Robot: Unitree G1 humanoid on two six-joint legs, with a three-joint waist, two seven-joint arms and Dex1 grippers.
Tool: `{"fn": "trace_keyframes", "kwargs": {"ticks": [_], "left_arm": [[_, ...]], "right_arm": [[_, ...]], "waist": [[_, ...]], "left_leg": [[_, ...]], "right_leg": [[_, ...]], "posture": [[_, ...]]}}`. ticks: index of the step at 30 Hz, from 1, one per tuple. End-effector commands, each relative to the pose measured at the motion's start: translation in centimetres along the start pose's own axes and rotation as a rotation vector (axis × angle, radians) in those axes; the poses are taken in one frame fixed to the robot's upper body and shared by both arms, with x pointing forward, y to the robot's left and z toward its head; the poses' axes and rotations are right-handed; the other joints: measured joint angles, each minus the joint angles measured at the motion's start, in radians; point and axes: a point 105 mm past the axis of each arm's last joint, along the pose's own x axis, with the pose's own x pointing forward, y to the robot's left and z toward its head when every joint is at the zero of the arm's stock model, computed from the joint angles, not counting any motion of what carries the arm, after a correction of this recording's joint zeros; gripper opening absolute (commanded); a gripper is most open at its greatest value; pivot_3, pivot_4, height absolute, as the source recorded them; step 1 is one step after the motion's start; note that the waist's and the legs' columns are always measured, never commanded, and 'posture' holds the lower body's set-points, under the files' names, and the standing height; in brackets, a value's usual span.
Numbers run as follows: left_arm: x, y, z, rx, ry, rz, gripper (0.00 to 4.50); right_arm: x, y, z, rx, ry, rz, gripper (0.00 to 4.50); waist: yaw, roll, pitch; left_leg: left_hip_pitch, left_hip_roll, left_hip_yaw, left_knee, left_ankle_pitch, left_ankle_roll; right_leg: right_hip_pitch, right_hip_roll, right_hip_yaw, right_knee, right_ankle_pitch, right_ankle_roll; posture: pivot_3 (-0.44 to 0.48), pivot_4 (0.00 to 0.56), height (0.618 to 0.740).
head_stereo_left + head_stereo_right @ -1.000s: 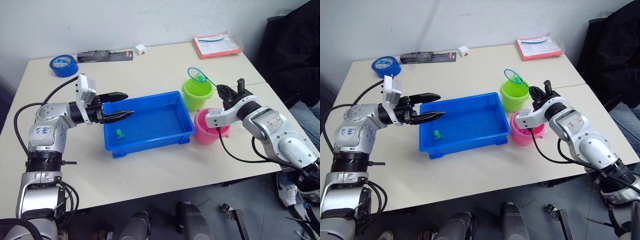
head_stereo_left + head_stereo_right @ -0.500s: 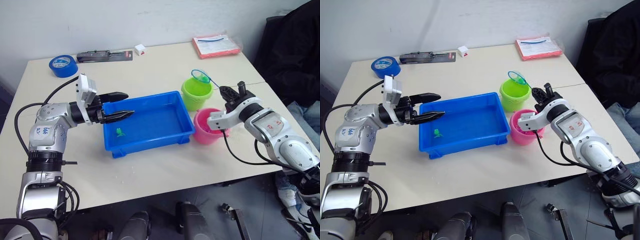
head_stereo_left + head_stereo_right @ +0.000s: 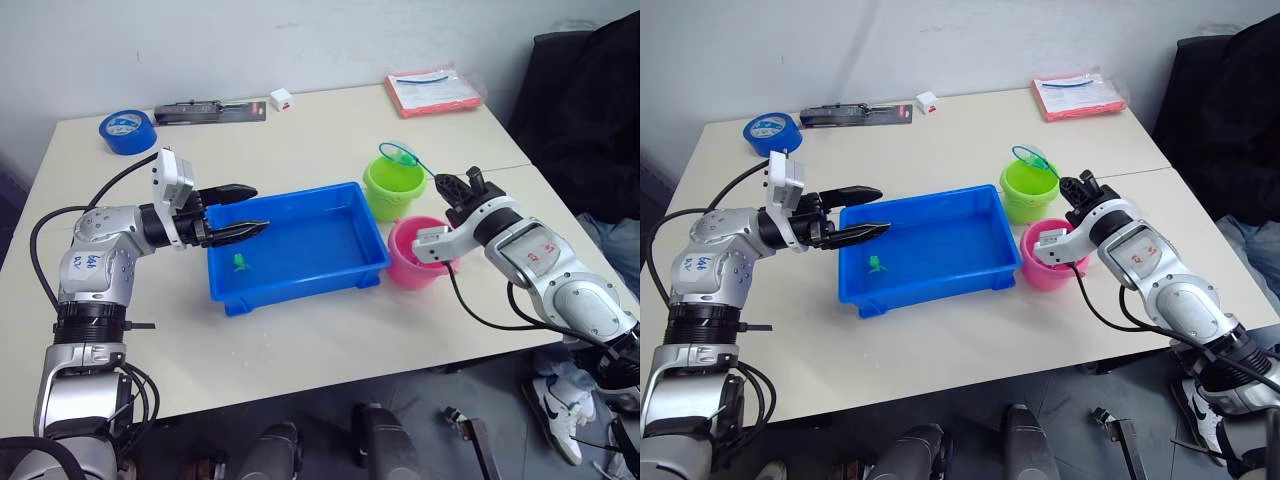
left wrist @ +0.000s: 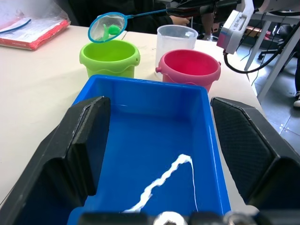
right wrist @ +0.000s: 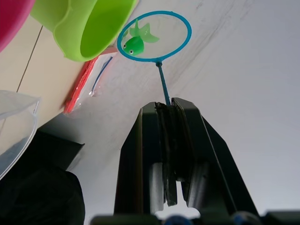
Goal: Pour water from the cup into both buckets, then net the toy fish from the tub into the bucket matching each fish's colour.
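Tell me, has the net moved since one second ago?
Barely: the net, with a green fish, still hovers over the green bucket rim.

The tub (image 4: 145, 93) is glossy blue plastic, smooth, with bright reflections on its floor between the left gripper's (image 4: 154, 140) matt black fingers (image 4: 82, 140); their inner pads look finely textured. The green bucket (image 4: 110, 58) and pink bucket (image 4: 189, 68) are smooth plastic with a soft shine. The cup (image 4: 176, 40) is clear plastic. The net (image 5: 154, 36), gripped by the right gripper (image 5: 171, 122), has a thin blue plastic rim with fine mesh, and holds a shiny green fish (image 5: 136, 42). The table (image 3: 300, 140) looks matt and smooth.
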Motion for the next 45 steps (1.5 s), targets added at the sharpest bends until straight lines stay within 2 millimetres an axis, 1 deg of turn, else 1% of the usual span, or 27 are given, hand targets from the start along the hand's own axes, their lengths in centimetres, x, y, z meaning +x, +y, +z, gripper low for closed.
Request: {"fn": "trace_keyframes", "kwargs": {"ticks": [1,7,14,19,25,30,33,45], "left_arm": [[0.0,-0.2,1.1,0.046,-0.022,-0.006,3.71],[0.2,-0.2,1.0,0.044,-0.023,-0.011,3.71],[0.2,-0.4,0.7,0.041,-0.031,-0.006,3.71],[0.4,-0.4,0.6,0.041,-0.034,-0.002,3.71],[0.6,-0.4,0.4,0.041,-0.044,0.003,3.71],[0.7,-0.5,0.4,0.041,-0.050,0.003,3.71],[0.7,-0.5,0.3,0.040,-0.052,0.003,3.71],[0.7,-0.5,0.3,0.042,-0.053,0.006,3.71]], "right_arm": [[-0.2,-1.6,-1.0,-0.047,0.035,-0.057,0.79],[-0.2,-1.7,-0.7,-0.082,0.030,-0.048,0.79],[-0.3,-1.4,-1.1,-0.099,0.056,-0.018,0.79],[-0.2,-1.6,-1.2,-0.132,0.061,-0.025,0.79],[-0.4,-1.9,-0.5,-0.168,0.035,-0.037,0.79],[-0.4,-2.2,-0.7,-0.185,0.044,-0.048,0.79],[-0.6,-2.1,-0.4,-0.197,0.034,-0.045,0.79],[-0.5,-1.8,-0.3,-0.191,0.029,-0.035,0.79]], "waist": [[0.000,0.000,0.000],[0.000,0.000,0.000],[0.000,0.000,0.000],[0.000,0.000,0.000],[0.000,0.000,0.000],[0.000,0.000,0.000],[0.000,0.000,0.000],[0.000,0.000,0.000]], "left_leg": [[0.000,0.000,0.000,0.000,0.000,0.000],[0.000,0.000,0.000,0.000,0.000,0.000],[0.000,0.000,0.000,0.000,0.000,0.000],[0.000,0.000,0.001,0.000,0.000,0.000],[0.000,0.000,0.001,0.001,0.000,0.000],[0.000,0.000,0.001,0.001,0.000,0.000],[0.000,0.000,0.001,0.001,0.000,0.000],[0.000,0.000,0.001,0.001,0.000,0.000]], "right_leg": [[0.000,0.000,0.000,0.000,0.000,0.000],[0.000,0.000,0.000,0.000,0.000,0.000],[0.000,0.000,0.000,0.001,0.000,0.000],[0.000,0.000,0.000,0.001,0.000,0.000],[0.000,0.000,0.000,0.002,0.000,0.000],[0.000,0.000,0.000,0.002,0.000,0.000],[0.000,0.000,0.000,0.002,0.000,0.000],[0.000,0.000,0.000,0.002,0.000,0.000]], "posture": [[0.000,0.150,0.740],[0.000,0.150,0.740],[0.000,0.150,0.740],[0.000,0.150,0.740],[0.000,0.150,0.740],[0.000,0.150,0.740],[0.000,0.150,0.740],[0.000,0.150,0.740]]}}
